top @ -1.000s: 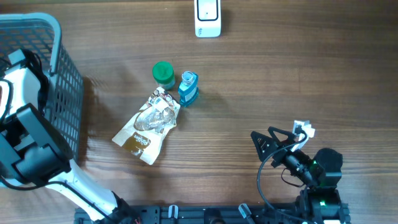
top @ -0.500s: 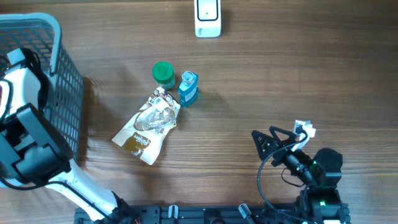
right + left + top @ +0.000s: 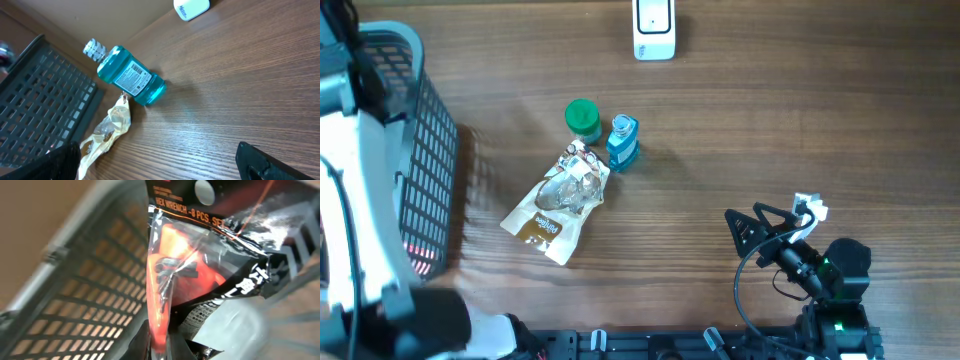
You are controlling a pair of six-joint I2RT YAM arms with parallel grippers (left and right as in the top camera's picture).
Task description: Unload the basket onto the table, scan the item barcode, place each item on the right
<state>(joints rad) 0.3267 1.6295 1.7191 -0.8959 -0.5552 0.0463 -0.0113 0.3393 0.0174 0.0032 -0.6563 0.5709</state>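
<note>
The hex wrench set, a flat packet with a black card and clear film over an orange holder point(image 3: 200, 265), hangs above the grey plastic basket point(image 3: 75, 305). My left gripper point(image 3: 160, 347) pinches it at its lower edge and is closed tight on it. I judge the packet light, but the glossy film is slippery and the blister can dent. A hold on the stiff card border is therefore safer, and it must not cover the barcode, which I cannot see from here. My right gripper point(image 3: 155, 152) stands wide apart and holds nothing.

On the wooden table point(image 3: 800, 110) I count one blue mouthwash bottle point(image 3: 623, 141), one green-capped jar point(image 3: 583, 118) and one crinkled clear pouch point(image 3: 556, 203). There is also one white box-shaped device point(image 3: 654, 28) at the far edge, probably the scanner.
</note>
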